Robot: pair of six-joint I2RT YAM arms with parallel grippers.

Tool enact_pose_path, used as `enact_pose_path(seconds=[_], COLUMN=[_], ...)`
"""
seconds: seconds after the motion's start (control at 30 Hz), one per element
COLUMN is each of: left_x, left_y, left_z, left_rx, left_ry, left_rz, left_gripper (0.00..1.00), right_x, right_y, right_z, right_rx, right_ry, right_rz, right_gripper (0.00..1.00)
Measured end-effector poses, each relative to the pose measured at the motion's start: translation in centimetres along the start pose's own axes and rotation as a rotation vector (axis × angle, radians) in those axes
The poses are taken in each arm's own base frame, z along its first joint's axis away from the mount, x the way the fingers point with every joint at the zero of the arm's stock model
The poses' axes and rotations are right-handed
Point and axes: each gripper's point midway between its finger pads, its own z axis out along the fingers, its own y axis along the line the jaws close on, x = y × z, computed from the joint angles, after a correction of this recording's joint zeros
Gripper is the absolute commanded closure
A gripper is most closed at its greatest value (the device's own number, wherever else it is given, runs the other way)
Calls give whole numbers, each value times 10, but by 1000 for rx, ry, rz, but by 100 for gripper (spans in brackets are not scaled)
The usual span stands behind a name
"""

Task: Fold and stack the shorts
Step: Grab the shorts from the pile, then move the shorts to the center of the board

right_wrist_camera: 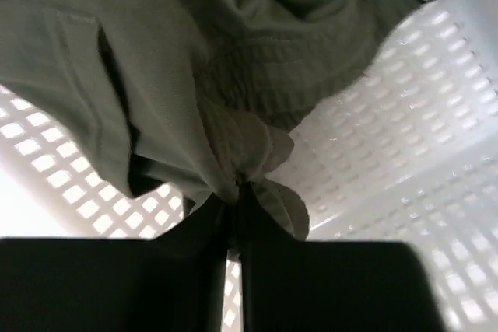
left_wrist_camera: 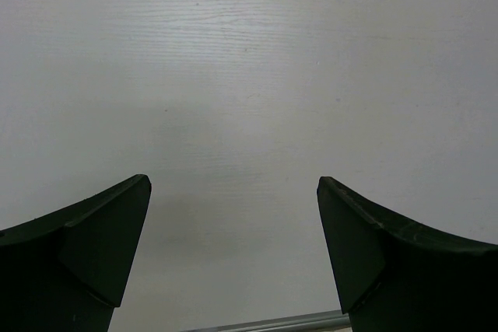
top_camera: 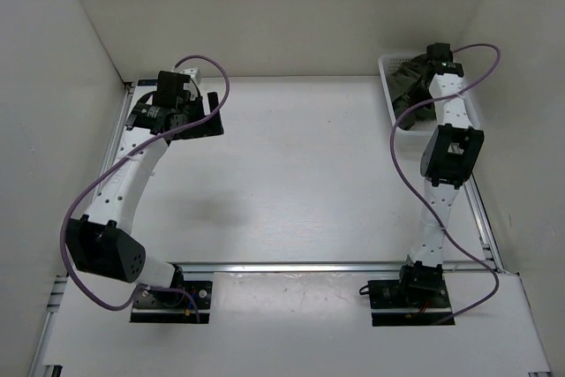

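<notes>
right arm [top_camera: 446, 143] stretched into the white plastic mesh basket [right_wrist_camera: 405, 161], my right gripper [right_wrist_camera: 236, 192] pinched tight on the dark olive-green fabric shorts [right_wrist_camera: 148, 68] there — my left gripper [left_wrist_camera: 233, 207] spread wide, holding nothing, over the white table [left_wrist_camera: 249, 75].

Crumpled olive-green shorts [right_wrist_camera: 156, 75] in the white mesh basket [right_wrist_camera: 412, 161], apparently unfolded
</notes>
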Motion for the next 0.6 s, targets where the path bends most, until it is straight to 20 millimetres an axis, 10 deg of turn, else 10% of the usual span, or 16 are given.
enact_pose_path(seconds=[0.2, 0.4, 0.6], left_x=[7, 6, -10], left_y=[-2, -9, -12], left_z=[9, 8, -4], left_rx=[9, 41, 58], left_ry=[40, 43, 12], left_rz=[-13, -40, -95], left_gripper=[0, 0, 0], right_x=[-36, -64, 4], right_y=[12, 69, 128], right_z=[-91, -322, -547], right_rx=[-50, -421, -1031], right_ry=[-158, -499, -717], right_rz=[-3, -74, -317], right_gripper=[100, 100, 100])
